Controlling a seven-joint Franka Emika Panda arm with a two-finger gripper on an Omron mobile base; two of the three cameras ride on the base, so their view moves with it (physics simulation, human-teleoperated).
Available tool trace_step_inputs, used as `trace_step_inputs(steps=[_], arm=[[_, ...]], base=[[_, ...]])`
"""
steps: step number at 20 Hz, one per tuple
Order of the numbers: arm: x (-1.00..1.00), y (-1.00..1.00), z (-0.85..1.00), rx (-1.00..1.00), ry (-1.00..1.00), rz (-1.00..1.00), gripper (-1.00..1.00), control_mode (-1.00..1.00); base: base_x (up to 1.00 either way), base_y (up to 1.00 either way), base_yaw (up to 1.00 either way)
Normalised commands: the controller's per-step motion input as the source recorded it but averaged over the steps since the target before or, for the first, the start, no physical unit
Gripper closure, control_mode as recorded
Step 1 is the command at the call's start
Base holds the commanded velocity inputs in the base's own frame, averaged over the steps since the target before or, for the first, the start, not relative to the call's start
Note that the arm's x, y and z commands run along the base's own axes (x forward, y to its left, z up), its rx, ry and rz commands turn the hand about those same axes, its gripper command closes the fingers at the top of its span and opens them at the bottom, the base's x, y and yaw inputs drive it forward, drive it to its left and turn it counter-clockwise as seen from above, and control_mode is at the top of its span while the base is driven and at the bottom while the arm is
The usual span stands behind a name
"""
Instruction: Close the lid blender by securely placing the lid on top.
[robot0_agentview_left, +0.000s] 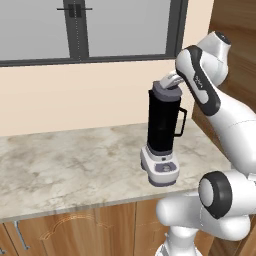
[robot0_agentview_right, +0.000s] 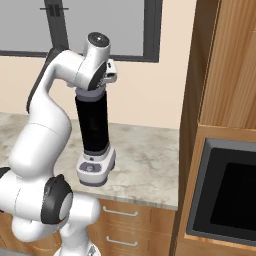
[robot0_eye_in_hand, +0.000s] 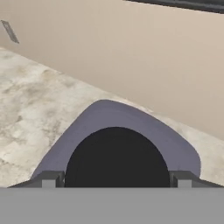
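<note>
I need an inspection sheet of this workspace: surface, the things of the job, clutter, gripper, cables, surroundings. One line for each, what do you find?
Surface: marble-patterned counter, bare around the blender.
Job's things: blender stands upright near the counter's front edge; lid is on the jar's top, whether fully seated I cannot tell.
Clutter: nothing seen.
Grippers: gripper is at the lid; in the hand view the jaws stand either side of the dark knob, contact unclear.
Cables: nothing seen.
Surroundings: window above a beige wall, wooden cabinets and a dark built-in oven to the right.
</note>
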Motion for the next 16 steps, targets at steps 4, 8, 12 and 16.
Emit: trace_step_inputs(steps=[4, 8, 12, 16], arm=[[-0.17, 0.00, -0.93, 0.00, 0.02, 0.00, 1.00, -1.00], [0.00, 0.18, -0.78, -0.03, 0.07, 0.00, 1.00, -1.00], [0.02, 0.39, -0.44, 0.00, 0.03, 0.00, 1.00, -1.00], [0.05, 0.16, -0.02, 0.00, 0.03, 0.00, 1.00, -1.00]], base=[[0.00, 0.00, 0.00], [0.00, 0.00, 0.00], [0.00, 0.00, 0.00], [0.00, 0.00, 0.00]])
